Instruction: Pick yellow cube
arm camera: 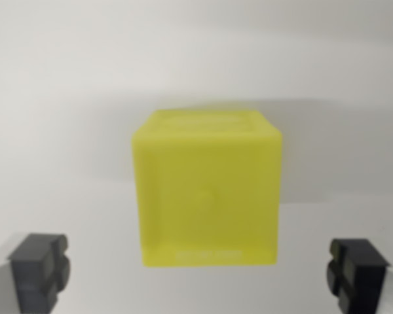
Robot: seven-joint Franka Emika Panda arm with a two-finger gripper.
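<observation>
A yellow cube (207,190) fills the middle of the wrist view, resting on a plain white surface (65,131). It looks slightly blurred and close to the camera. My gripper (198,278) is open: one dark finger pad (39,269) shows at the wrist view's lower left and the other (357,275) at the lower right. The cube sits between and just beyond the two pads, with a clear gap on each side, touching neither.
The white surface runs out to every edge of the picture. A soft grey shadow (327,157) lies behind and to the right of the cube.
</observation>
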